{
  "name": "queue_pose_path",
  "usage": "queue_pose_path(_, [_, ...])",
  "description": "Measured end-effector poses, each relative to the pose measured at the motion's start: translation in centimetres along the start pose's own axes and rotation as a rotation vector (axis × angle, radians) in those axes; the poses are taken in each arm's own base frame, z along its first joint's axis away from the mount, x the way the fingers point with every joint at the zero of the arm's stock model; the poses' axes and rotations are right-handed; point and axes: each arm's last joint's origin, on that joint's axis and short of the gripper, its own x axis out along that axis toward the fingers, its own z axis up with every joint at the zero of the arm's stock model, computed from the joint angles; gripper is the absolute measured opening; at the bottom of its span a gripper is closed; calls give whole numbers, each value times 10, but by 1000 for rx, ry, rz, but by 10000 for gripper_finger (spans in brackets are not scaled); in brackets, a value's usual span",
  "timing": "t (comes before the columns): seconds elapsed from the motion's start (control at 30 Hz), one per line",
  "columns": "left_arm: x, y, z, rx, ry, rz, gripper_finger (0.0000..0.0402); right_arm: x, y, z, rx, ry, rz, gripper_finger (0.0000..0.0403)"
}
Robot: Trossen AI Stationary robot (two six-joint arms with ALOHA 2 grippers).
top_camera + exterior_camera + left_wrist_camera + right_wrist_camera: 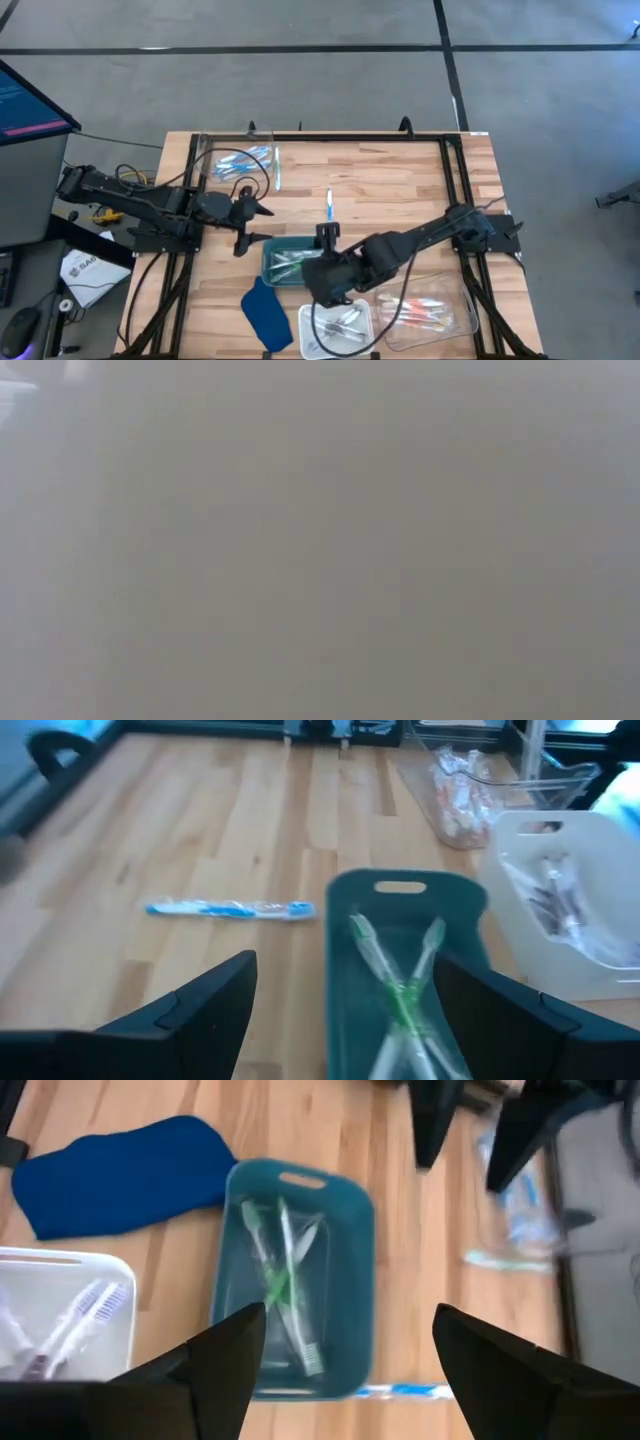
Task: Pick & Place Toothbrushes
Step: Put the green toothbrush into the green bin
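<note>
A: High view. The loose blue toothbrush (329, 205) lies alone on the bare table (400, 180), centre of frame, just above the teal tray (270, 262). More blue toothbrushes (240, 162) sit in a clear tray (210, 145) at upper left, green toothbrushes (292, 262) in the teal one, a white tray (306, 330) and another clear tray (462, 318) at bottom.

B: And the arms?

A: The left pincer (252, 225) hangs left of centre, prongs spread. The right pincer (327, 238) reaches over the teal tray's right end, just below the loose brush.

B: Low view?

A: Uniform grey; nothing legible.

B: Left wrist view.

A: Fingers (205, 1005) apart, holding nothing. The loose brush (230, 909) lies flat at centre left, touching no tray. It looks light, stiff and thin, likely slick in what seems a clear wrapper, so it may skid or roll if pinched at an end. I'd judge mid-handle the best hold.

B: Room to move?

A: Open wood all round it; the teal tray's handle end (400, 885) is the nearest edge.

B: Right wrist view.

A: Fingers (225, 1355) parted, empty, over the teal tray (350, 1280). The loose brush (400, 1391) shows at the bottom edge, just beside that tray; a dark blue cloth (120, 1175) lies at upper left.
</note>
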Motion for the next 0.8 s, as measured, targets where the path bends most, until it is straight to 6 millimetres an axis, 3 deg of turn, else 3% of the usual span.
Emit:
queue_pose_path(0.2, [2,0,2,54,-20,23,298,12,-24,-7,-33,-10,3,282])
queue_pose_path(0.43, [11,1,-7,120,-70,29,298,42,-49,-40,49,-40,64,282])
queue_pose_path(0.8, [18,25,-11,74,-143,138,298,25,-92,-98,119,-482,-68,282])
